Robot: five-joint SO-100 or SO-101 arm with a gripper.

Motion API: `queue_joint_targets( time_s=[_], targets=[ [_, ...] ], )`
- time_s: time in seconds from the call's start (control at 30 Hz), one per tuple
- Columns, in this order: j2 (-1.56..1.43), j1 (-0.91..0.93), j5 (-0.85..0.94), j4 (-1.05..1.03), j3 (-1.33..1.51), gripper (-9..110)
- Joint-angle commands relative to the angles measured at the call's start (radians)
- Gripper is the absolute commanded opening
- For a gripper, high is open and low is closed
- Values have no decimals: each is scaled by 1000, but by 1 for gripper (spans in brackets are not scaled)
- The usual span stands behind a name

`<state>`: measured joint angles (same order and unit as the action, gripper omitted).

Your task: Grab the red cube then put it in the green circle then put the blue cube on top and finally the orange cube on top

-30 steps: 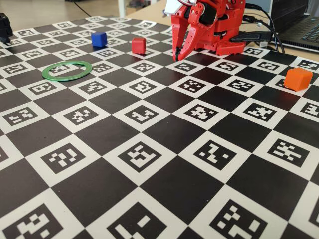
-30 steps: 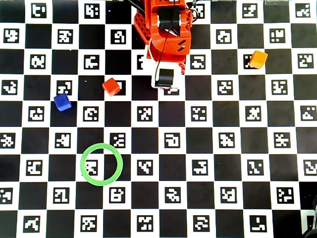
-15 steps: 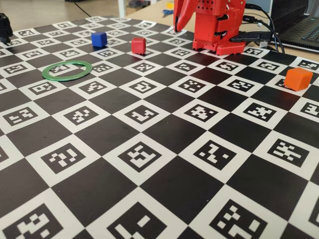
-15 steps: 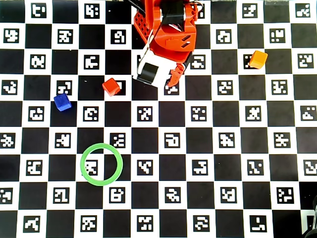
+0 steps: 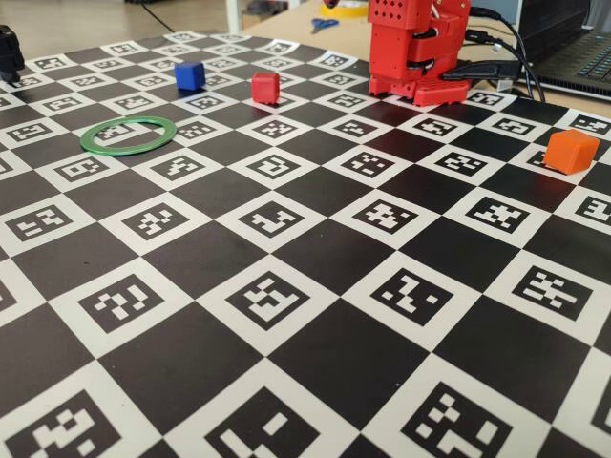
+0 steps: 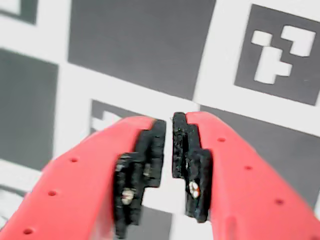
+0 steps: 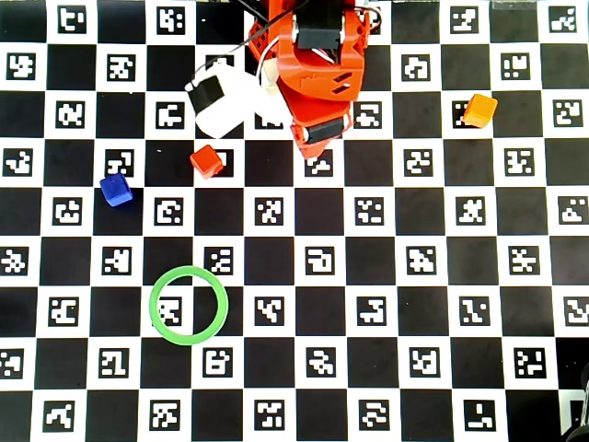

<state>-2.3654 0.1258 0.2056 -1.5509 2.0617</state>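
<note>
My red gripper [image 6: 169, 122] is shut with nothing between its black pads, high above the marker board. In the overhead view it [image 7: 319, 138] hangs folded close to the arm's base at the top; in the fixed view it [image 5: 434, 93] is at the back. The red cube [image 7: 207, 161] [image 5: 265, 87] lies left of the gripper. The blue cube [image 7: 115, 190] [image 5: 190, 75] lies further left. The orange cube [image 7: 479, 110] [image 5: 571, 151] sits far right. The green circle [image 7: 153, 308] [image 5: 86, 139] lies flat and empty, nearer the front left.
A black-and-white checkered marker board [image 7: 368, 276] covers the table. A white and black camera [image 7: 221, 101] with cables sits on the arm by the gripper. A laptop [image 5: 582, 48] and blue scissors [image 5: 325, 24] lie behind the board. A black object [image 5: 10, 48] stands at the far left.
</note>
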Motion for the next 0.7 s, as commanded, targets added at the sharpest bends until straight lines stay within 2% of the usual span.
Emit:
queue_joint_targets(
  time_s=[0.0, 0.13, 0.2, 0.33, 0.57, 0.67],
  targets=[
    [41, 57, -130, -6, -118, 11],
    [74, 83, -149, -14, -109, 17],
    [91, 89, -95, -5, -98, 27],
    [121, 89, 0, -2, -74, 27],
    [216, 219, -278, -26, -178, 29],
    [256, 282, -345, -51, -239, 31]
  ],
)
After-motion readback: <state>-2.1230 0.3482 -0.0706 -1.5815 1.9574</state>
